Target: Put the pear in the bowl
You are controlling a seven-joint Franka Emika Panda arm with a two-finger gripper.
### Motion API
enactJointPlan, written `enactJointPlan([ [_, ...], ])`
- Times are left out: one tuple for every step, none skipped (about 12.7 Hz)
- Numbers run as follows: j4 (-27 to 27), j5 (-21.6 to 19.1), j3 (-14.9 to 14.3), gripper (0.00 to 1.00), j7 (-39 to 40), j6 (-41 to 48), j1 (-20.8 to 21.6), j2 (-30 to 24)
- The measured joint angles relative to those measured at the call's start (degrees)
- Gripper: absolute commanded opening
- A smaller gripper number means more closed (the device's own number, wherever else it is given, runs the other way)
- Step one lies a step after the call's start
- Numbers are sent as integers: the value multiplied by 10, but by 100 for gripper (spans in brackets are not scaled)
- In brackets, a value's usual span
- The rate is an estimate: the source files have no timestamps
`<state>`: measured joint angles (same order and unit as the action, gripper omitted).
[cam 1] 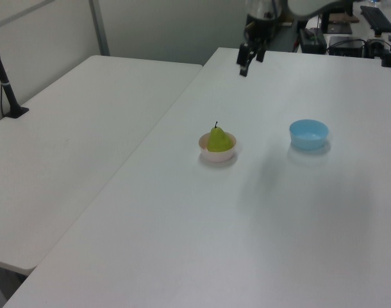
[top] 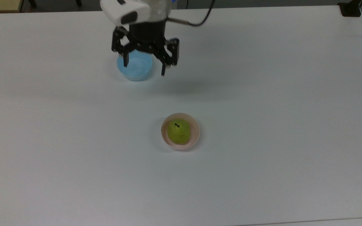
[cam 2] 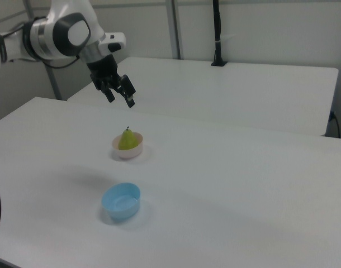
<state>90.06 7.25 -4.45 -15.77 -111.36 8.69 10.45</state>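
Observation:
The yellow-green pear (top: pixel 178 131) (cam 1: pixel 216 139) (cam 2: pixel 126 139) stands upright, stem up, inside the pale pink bowl (top: pixel 195 133) (cam 1: pixel 217 155) (cam 2: pixel 127 152) near the middle of the white table. My gripper (top: pixel 144 69) (cam 1: pixel 248 63) (cam 2: pixel 121 101) hangs open and empty high above the table, well away from the pear. In the top view it overlaps the light blue bowl, toward the top view's upper left of the pink bowl.
A light blue bowl (top: pixel 136 69) (cam 1: pixel 308 134) (cam 2: pixel 121 201) sits empty on the table (top: pixel 262 125). A second white table (cam 1: pixel 74 128) (cam 2: pixel 243 89) adjoins. A black post (cam 2: pixel 217 33) stands on the far table, at the left view's left edge.

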Motion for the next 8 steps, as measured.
enactJointPlan([
  [0, -13, 0, 100, 30, 27, -9, -16],
  [0, -23, -1, 100, 56, 52, -18, -29],
  [1, -29, -1, 100, 77, 75, -26, -41],
  [2, -33, -1, 100, 92, 100, -33, -56],
  [2, -33, -1, 100, 99, 120, -36, -65],
  [2, -37, -1, 100, 105, 138, -39, -72],
  [3, -41, -2, 100, 110, 145, -42, -74],
  [3, -44, -2, 100, 112, 149, -44, -76],
])
